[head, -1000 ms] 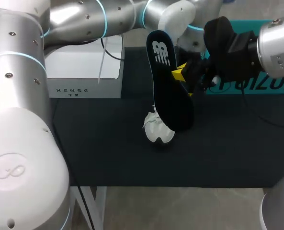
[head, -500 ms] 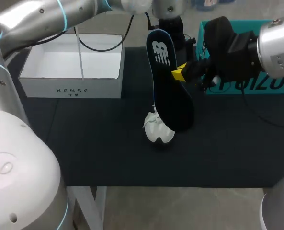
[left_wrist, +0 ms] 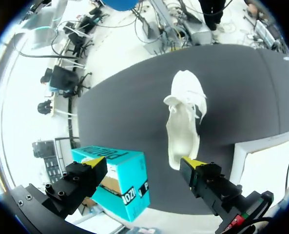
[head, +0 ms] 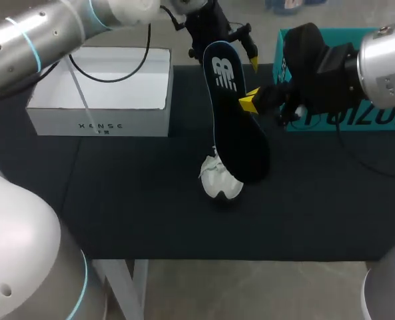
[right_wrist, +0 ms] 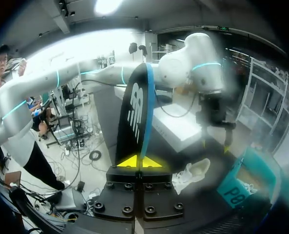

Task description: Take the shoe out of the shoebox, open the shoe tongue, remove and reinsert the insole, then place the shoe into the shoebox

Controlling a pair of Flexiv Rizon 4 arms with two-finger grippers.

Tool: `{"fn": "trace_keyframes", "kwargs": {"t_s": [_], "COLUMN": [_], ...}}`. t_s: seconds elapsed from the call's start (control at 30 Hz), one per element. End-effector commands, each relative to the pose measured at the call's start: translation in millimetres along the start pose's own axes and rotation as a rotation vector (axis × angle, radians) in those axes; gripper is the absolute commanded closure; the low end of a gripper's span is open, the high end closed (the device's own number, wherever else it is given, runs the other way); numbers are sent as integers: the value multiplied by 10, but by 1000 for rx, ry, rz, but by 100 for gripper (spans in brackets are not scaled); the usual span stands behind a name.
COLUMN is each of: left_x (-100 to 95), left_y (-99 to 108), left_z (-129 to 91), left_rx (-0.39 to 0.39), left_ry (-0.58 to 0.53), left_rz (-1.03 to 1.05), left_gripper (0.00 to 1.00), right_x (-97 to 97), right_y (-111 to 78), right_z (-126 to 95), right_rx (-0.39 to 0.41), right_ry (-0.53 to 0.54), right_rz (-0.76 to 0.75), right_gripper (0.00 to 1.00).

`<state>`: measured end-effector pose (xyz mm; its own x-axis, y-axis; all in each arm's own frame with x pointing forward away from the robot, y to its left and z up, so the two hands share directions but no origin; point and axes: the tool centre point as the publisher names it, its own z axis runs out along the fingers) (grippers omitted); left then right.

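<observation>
While the right gripper [head: 250, 102] is pinching the insole [head: 236, 127] aloft at centre for reinsertion, the shoe [head: 220, 182] is lying just below; the left gripper [left_wrist: 143, 162] is hovering spread, upper centre, likely to brace it.

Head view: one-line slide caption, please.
Right pincer holds the dark blue insole clear of the white shoe lying on the dark table.

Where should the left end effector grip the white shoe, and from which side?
Probably the heel rim of the white shoe, from above: it seems to lie sole-down with its mouth open upward, so one finger goes inside, one outside. The left end effector is open.
</observation>
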<state>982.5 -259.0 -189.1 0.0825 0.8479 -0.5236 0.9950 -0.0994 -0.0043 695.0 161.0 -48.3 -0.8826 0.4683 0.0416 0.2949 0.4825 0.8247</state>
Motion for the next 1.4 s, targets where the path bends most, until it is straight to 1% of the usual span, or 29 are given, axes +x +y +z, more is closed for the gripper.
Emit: {"fn": "trace_keyframes", "kwargs": {"t_s": [0.03, 0.1, 0.13, 0.17, 0.23, 0.27, 0.3, 0.33, 0.37, 0.4, 0.43, 0.47, 0.5, 0.7, 0.77, 0.9, 0.93, 1.0, 1.03, 1.07, 1.13, 1.17, 1.2, 1.23, 1.27, 1.3, 1.33, 1.37, 1.4], "left_x": [-50, -63, -84, -99, -116, -120, -115, -108, -103, -95, -86, -76, -67, -27, -21, -28, -29, -31, -20, -14, 20, 36, 49, 79, 98, 109, 115, 115, 112], "left_y": [-2, -2, -14, -22, -44, -58, -70, -81, -89, -103, -120, -139, -157, -213, -210, -166, -159, -141, -124, -114, -69, -55, -46, -27, -17, -11, -8, -8, -12], "left_z": [-95, -97, -97, -97, -91, -84, -76, -70, -67, -67, -74, -82, -93, -151, -173, -234, -245, -281, -305, -317, -356, -371, -382, -402, -415, -423, -428, -431, -434], "left_rx": [-11, -19, -26, -26, -29, -25, -23, -27, -33, -35, -36, -47, -56, -96, -116, -128, -130, -150, -149, -149, -122, -106, -95, -72, -55, -45, -28, -13, -2], "left_ry": [-142, -148, -151, -156, -173, -186, -197, -199, -203, -205, -207, -217, -219, -230, -237, -235, -235, -235, -244, -248, -279, -292, -305, -331, -351, -362, -379, -397, -419], "left_rz": [5, 11, 10, 12, 6, 3, -6, -7, -22, -26, -24, -34, -38, -60, -74, -83, -83, -68, -60, -52, -26, -6, 2, 18, 31, 35, 50, 68, 87], "left_gripper": [0, 0, 0, 0, 0, 0, 0, 0, 0, 0, 0, 0, 0, 0, 0, 0, 0, 0, 0, 0, 0, 0, 0, 0, 0, 0, 0, 0, 0], "right_x": [-7, -7, -91, -206, -494, -662, -794, -917, -1095, -1187, -1341, -1501, -1653, -1653, -1653, -1653, -1692, -1828, -1936, -2021, -2150, -2203, -2236, -2288, -2308, -2346, -2370, -2389, -2409], "right_y": [16, 16, 45, 87, 167, 211, 251, 309, 381, 420, 465, 487, 514, 514, 514, 514, 470, 434, 417, 396, 368, 352, 339, 310, 286, 268, 256, 236, 215], "right_z": [43, 43, 46, 45, 42, 54, 69, 79, 102, 102, 97, 79, 24, 24, 24, 24, 19, -71, -129, -176, -256, -284, -296, -301, -294, -292, -284, -263, -226], "right_rx": [1, 1, 3, -19, -64, -54, -41, -49, -26, -47, -72, -98, -178, -178, -178, -178, -195, -262, -282, -271, -274, -255, -248, -192, -168, -178, -172, -150, -105], "right_ry": [-1, -1, -33, -65, -72, -75, -95, -95, -103, -94, -63, -73, -69, -69, -69, -69, -81, -7, 24, 74, 113, 164, 166, 181, 212, 203, 218, 241, 250], "right_rz": [1, 1, 49, 121, 308, 399, 430, 440, 509, 518, 584, 679, 766, 766, 766, 766, 811, 958, 1039, 1082, 1126, 1151, 1156, 1157, 1152, 1148, 1150, 1151, 1142], "right_gripper": [100, 100, 100, 100, 100, 100, 100, 100, 100, 100, 100, 100, 100, 100, 100, 100, 100, 100, 100, 100, 100, 100, 100, 100, 100, 100, 100, 100, 100]}}
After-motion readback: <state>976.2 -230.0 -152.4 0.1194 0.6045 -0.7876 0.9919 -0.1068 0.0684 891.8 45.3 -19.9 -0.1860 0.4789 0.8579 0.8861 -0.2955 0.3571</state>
